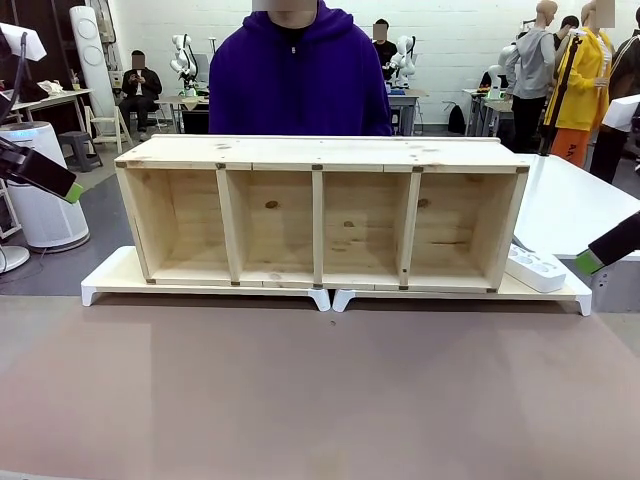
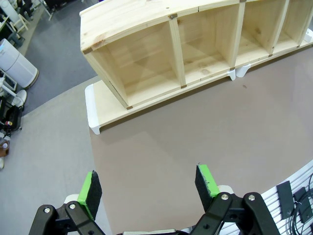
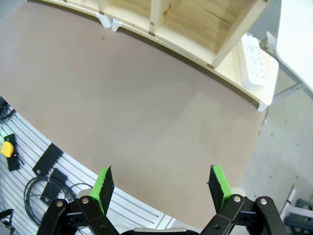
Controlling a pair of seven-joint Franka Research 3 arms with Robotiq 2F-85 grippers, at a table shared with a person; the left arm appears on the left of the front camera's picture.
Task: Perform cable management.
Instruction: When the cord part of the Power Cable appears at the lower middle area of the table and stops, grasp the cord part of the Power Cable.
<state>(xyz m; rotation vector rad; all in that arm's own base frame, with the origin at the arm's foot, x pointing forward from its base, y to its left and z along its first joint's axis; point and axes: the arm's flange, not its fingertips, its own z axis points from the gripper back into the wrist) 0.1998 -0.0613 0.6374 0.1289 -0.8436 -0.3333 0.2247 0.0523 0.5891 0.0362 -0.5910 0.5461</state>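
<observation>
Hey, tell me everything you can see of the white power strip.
The power strip is a white, plastic-looking rectangular block with rounded corners and a row of sockets facing up, seemingly all empty. It lies flat and angled on the right end of the low white riser, close beside the right wall of the wooden shelf; contact there is unclear.

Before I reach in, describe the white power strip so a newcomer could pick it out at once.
Find the long wooden shelf with four open compartments, standing on a low white platform. At the shelf's right end, by the robot's right, the power strip lies on the platform just outside the end wall. It is the one white plastic block with sockets beside bare pine.
</observation>
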